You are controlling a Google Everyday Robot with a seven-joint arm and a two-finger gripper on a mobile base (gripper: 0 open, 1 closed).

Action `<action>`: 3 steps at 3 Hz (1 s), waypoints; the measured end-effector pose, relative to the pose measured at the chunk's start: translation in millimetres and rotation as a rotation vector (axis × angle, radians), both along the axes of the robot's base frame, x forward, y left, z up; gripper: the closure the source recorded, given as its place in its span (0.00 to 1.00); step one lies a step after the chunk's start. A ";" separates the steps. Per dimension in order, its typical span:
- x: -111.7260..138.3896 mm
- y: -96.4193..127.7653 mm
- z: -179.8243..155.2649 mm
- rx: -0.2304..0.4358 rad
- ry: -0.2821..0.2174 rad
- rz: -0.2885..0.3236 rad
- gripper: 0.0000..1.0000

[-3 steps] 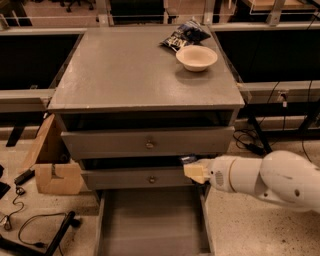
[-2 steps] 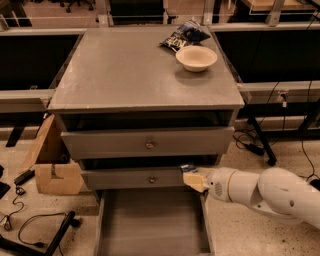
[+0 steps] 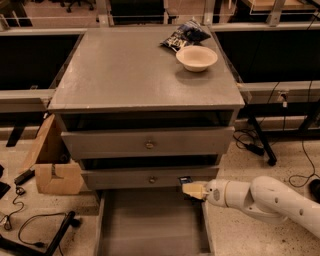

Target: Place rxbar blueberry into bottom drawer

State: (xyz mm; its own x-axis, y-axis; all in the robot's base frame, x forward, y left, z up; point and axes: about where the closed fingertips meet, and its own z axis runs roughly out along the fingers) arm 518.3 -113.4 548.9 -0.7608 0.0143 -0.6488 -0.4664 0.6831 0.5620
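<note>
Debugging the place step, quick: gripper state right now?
Gripper: closed, holding the rxbar blueberry, at the right edge of the open bottom drawer.

This looked like a robotics lab or test room, not a home. A grey cabinet (image 3: pixel 135 75) stood alone on a speckled hard floor (image 3: pixel 235 165), between long metal-framed benches (image 3: pixel 280 90) with dark space beneath them. Loose cables (image 3: pixel 30 227) lay on the floor at the left, and power cords (image 3: pixel 305 165) trailed under the right bench. A torn cardboard box (image 3: pixel 52 170) leaned against the cabinet. Chair casters (image 3: pixel 75 5) showed at the far edge. A white robot arm (image 3: pixel 280 200) reached in from the right, its gripper (image 3: pixel 186 190) at the right front corner of the cabinet, just over the open bottom drawer (image 3: pixel 150 225).
</note>
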 end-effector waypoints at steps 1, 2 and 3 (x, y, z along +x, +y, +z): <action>0.0 0.0 -0.2 0.000 0.000 0.000 1.00; 9.1 8.2 -82.3 -0.037 0.039 0.043 1.00; 11.6 14.9 -163.1 -0.091 0.032 0.083 1.00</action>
State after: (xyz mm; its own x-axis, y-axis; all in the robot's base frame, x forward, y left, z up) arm 530.0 -98.5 385.9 -0.7775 -0.1071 -0.6197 -0.5060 0.6916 0.5154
